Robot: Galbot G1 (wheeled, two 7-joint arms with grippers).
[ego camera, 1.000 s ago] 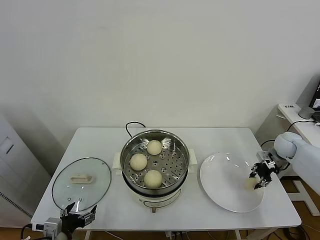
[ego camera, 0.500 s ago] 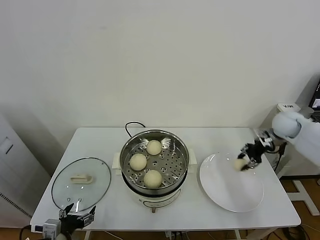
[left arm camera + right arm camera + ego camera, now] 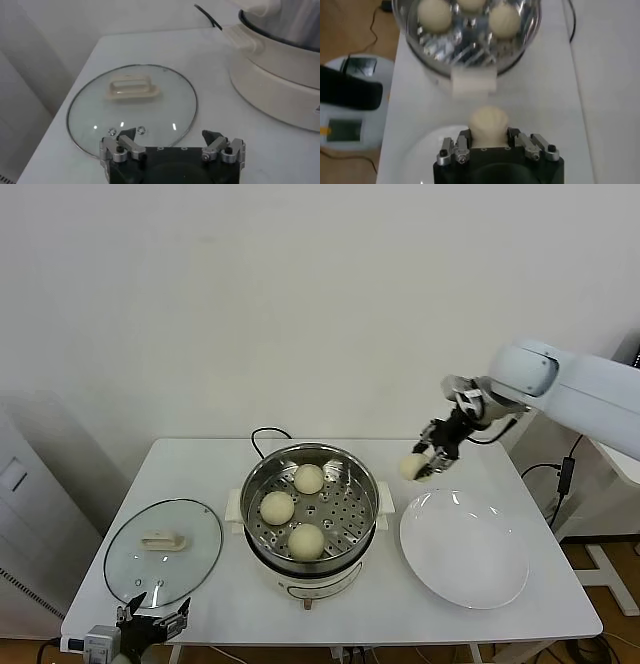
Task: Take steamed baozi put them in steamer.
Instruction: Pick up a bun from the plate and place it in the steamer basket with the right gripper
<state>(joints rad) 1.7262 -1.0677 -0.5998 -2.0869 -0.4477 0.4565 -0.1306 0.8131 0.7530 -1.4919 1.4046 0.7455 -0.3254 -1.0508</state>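
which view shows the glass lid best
The left wrist view: the glass lid fills it close up, cream handle clear, above the open left gripper. The head view shows it whole but far off. The right wrist view misses it.

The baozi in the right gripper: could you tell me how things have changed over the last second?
The right gripper, shut on the fourth baozi, lifted it off the white plate and carried it up and left toward the steamer. The three baozi in the steamer, glass lid and left gripper, open at the table's near edge, stayed put.
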